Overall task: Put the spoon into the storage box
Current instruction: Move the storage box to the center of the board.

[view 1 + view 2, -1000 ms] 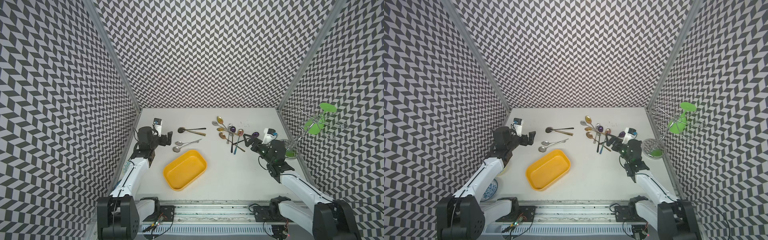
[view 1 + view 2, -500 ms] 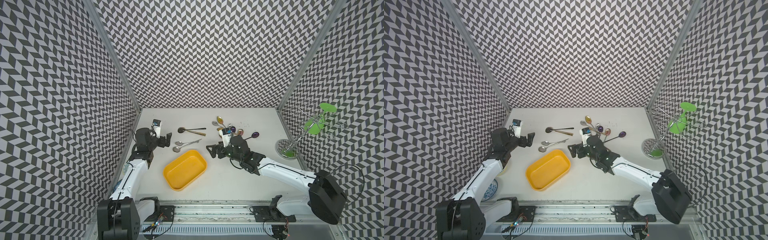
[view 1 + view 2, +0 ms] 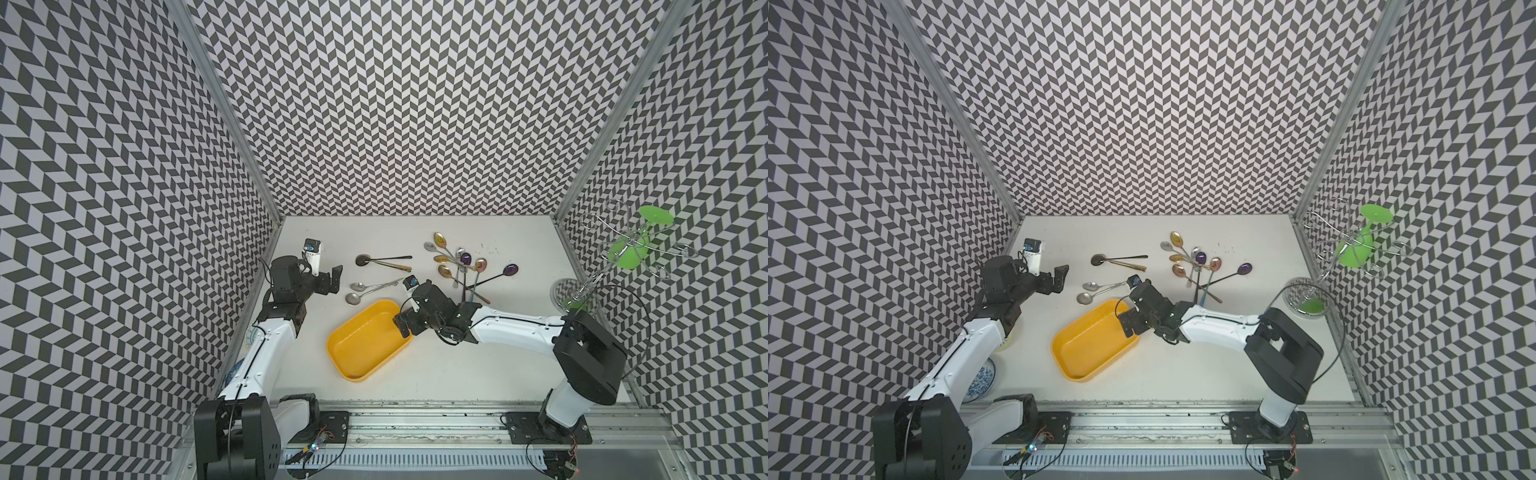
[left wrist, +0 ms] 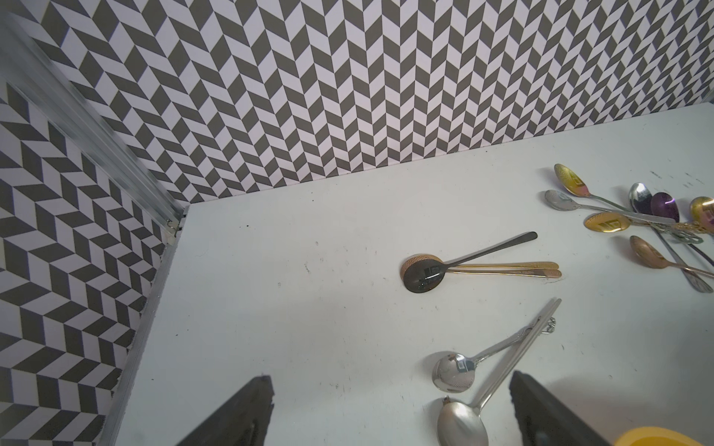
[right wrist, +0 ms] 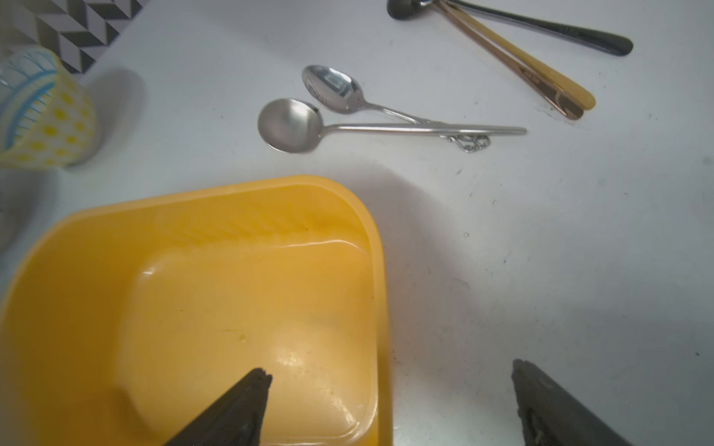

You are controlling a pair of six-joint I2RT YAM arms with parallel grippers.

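Right gripper (image 5: 390, 370) hangs over the far right rim of the yellow storage box (image 3: 361, 347), jaws spread wide and holding nothing, one finger above the tub's floor, one above the table (image 3: 457, 365). Two silver spoons (image 5: 289, 125) lie on the table just beyond the box's far end, with a black spoon (image 3: 364, 260) and a fan of coloured spoons (image 3: 466, 258) farther back. Left gripper (image 4: 390, 378), fingers apart and gripping nothing, hovers just left of the silver pair.
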